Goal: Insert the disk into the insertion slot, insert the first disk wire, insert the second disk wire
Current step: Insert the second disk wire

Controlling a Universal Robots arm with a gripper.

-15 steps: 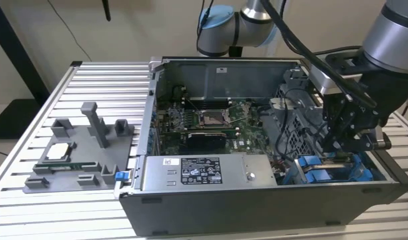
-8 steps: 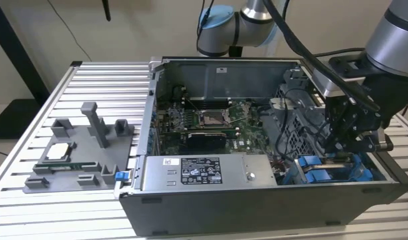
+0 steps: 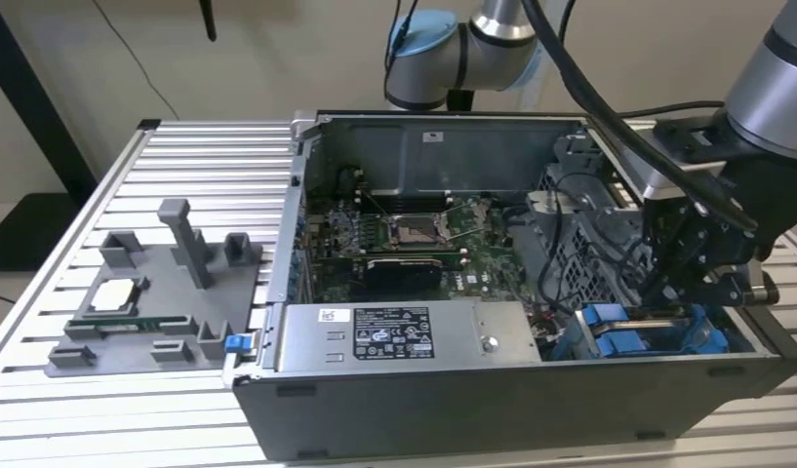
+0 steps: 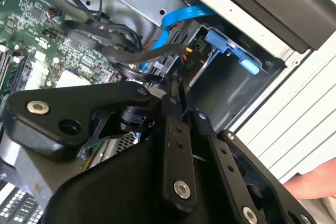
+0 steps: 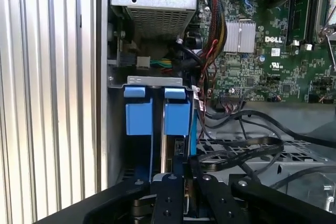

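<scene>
The disk's bright blue carrier [image 5: 176,116] sits pushed into the insertion slot [image 5: 155,81], beside a second blue carrier [image 5: 138,116]. In the exterior view the blue carriers [image 3: 619,327] show at the case's near corner on the exterior view's right. My gripper [image 3: 665,297] hangs right over them. Its black fingers [image 5: 168,187] stand close together, shut on the dark connector of a black disk wire [image 4: 142,53]. In the second wrist view my gripper [image 4: 176,85] holds that connector against the back of the bay. My gripper [image 5: 181,163] lines up with the disk's carrier.
The grey labelled power-supply box [image 3: 385,336] lies along the case's front wall, with the motherboard [image 3: 398,234] behind it. A perforated metal cage [image 5: 294,148] and loose black cables [image 5: 236,153] crowd the bay. A grey parts fixture [image 3: 151,292] stands on the slatted table. A hand [image 4: 315,182] shows outside the case.
</scene>
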